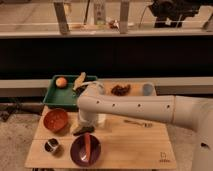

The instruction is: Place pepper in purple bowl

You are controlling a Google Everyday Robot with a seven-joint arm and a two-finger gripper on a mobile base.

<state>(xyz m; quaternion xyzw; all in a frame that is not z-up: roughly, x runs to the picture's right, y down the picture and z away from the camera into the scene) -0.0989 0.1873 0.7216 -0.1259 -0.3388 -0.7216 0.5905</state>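
Observation:
The pepper, slim and red-orange, lies inside the dark purple bowl at the front of the wooden table. My gripper is dark and hangs at the end of the white arm. It sits just behind the purple bowl's far rim, slightly left of the pepper's upper end, and holds nothing that I can see.
An orange-brown bowl sits left of the gripper, and a small dark cup left of the purple bowl. A green tray at the back holds a round orange fruit and a pale yellow piece. A thin utensil lies mid-table.

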